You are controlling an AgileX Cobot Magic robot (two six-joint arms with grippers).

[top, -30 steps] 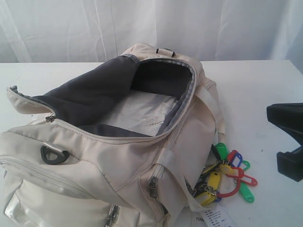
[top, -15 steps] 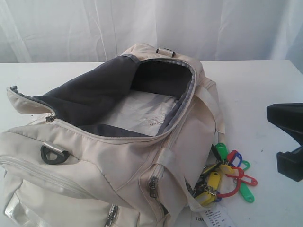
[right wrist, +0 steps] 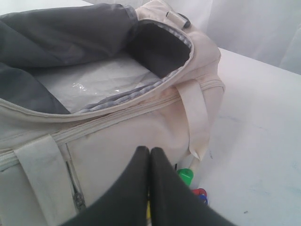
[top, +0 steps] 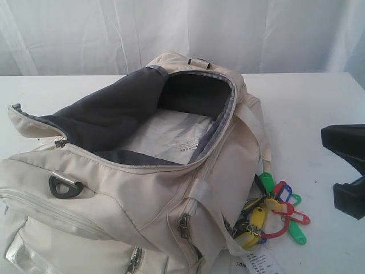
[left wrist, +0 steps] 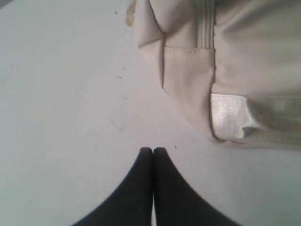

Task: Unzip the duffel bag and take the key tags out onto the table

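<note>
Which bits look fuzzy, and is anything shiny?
Left wrist view: the left gripper is soft-edged, the duffel bag sharper. Right wrist view: the right gripper is blurry; tiny glints on the plastic sheet inside the bag. Exterior view: soft, even light, faint shadows.

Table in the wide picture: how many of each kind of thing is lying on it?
duffel bag: 1
bunch of key tags: 1
white paper label: 1
Total: 3
</note>
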